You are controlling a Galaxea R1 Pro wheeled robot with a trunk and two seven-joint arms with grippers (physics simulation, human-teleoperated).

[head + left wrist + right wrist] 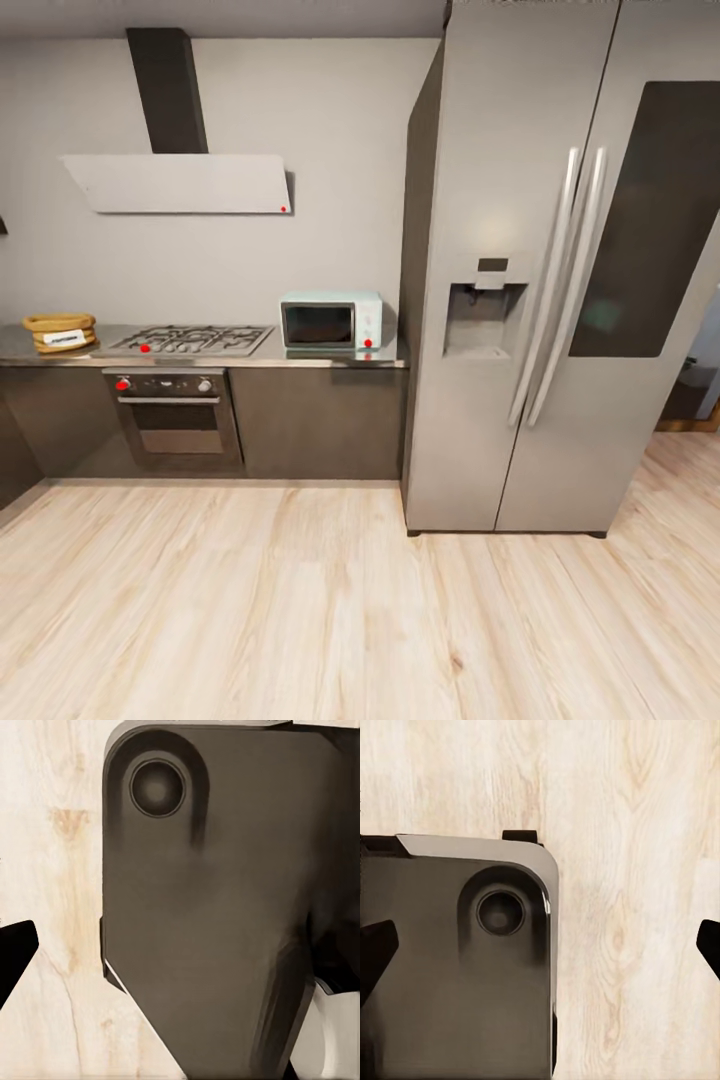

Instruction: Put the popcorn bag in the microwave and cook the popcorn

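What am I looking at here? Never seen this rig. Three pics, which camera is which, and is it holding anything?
It's a simulated wheeled robot with two arms, driven remotely by a person. The big picture comes from its head camera, looking across a kitchen. On the countertop the popcorn bag sits at the far left, then a gas hob, then the mint-blue microwave with its door closed, right beside a tall steel fridge. An oven sits under the hob. The other two pictures come from cameras on each wrist, both pointing down at the wood floor and part of the robot's own dark body. Dark fingertips sit wide apart at the right wrist picture's edges with nothing between them. The left gripper's state isn't clear. The robot stands well back from the counter.
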